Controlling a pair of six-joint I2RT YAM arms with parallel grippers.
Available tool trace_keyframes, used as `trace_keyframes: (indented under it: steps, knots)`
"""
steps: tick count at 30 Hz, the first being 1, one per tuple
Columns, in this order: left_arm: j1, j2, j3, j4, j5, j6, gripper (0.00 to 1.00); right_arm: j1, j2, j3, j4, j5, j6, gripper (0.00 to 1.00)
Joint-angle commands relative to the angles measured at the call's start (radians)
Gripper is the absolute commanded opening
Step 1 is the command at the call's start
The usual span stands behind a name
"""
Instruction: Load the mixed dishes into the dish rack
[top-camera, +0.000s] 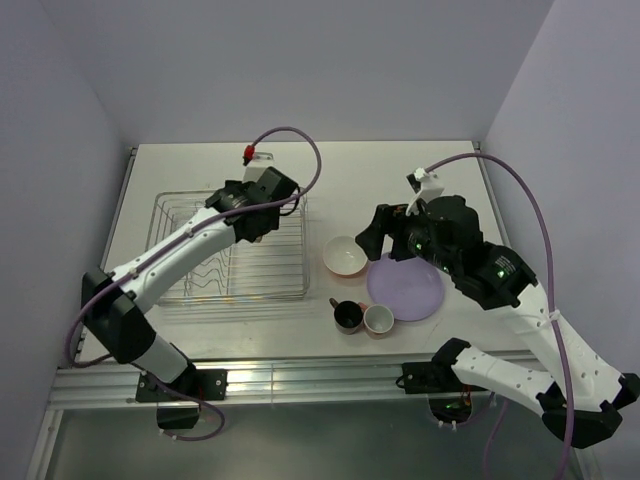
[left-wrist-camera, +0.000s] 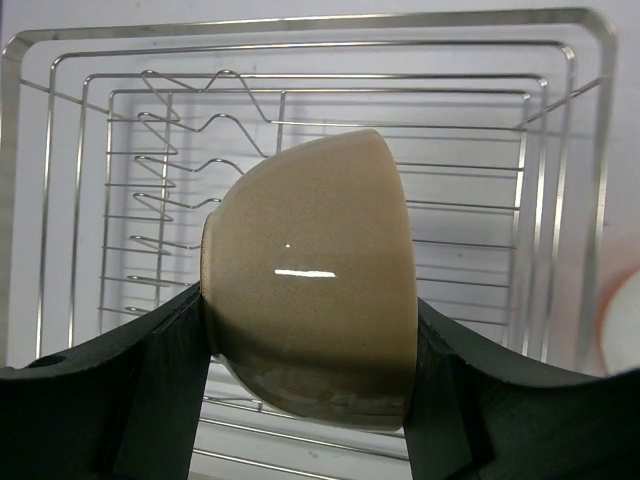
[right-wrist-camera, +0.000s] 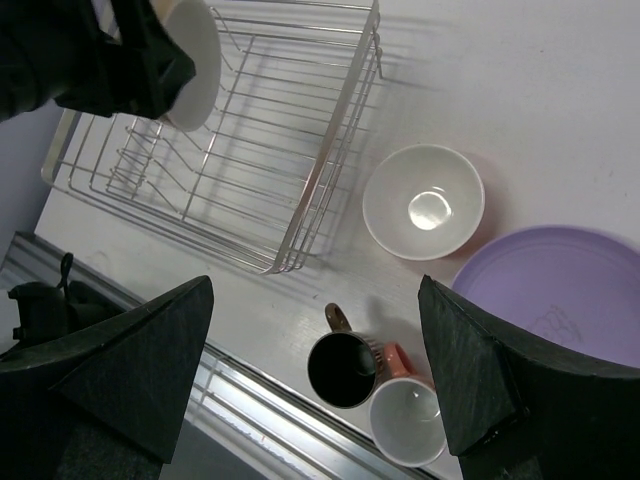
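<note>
Left hand is clamped on the glossy beige ceramic bowl. The bowl is held on its side, with one finger at the foot end and the other at the rim end. It hangs over the rectangular silvery wire dish rack, above the flat-wire section beside the rows of prongs. Can't tell whether it touches the wires.

Right hand is spread wide with nothing in it, hovering over the white counter right of the rack.

Still on the counter:
- Orange bowl with white inside sits upright, just beside the rack's right edge.
- Large flat lilac plate lies right of that bowl, rims close or touching.
- Small dark cup and small pink cup stand side by side at the near edge, both upright, apparently touching.
</note>
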Motion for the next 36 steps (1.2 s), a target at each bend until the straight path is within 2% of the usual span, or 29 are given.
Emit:
trace_keyframes:
  steps: [1, 5, 11, 15, 25, 36]
  knots:
    - [-0.019, 0.058, 0.076, -0.031, -0.13, 0.018, 0.0, -0.013, -0.038, -0.004, 0.012, -0.008, -0.013, 0.91]
    - [-0.028, 0.135, 0.101, -0.067, -0.208, 0.001, 0.0, -0.021, -0.051, -0.01, 0.003, -0.008, -0.016, 0.91]
    - [-0.028, 0.21, 0.104, -0.049, -0.251, 0.019, 0.0, -0.036, -0.081, -0.036, -0.006, -0.012, -0.022, 0.91]
    - [-0.028, 0.28, 0.136, -0.109, -0.32, 0.001, 0.0, -0.058, -0.099, -0.059, -0.006, -0.02, -0.033, 0.91]
    - [-0.016, 0.434, 0.215, -0.19, -0.369, -0.043, 0.0, -0.092, -0.137, -0.094, -0.006, -0.044, -0.037, 0.91]
    - [0.027, 0.503, 0.21, -0.199, -0.385, -0.053, 0.0, -0.112, -0.157, -0.107, -0.006, -0.052, -0.039, 0.91]
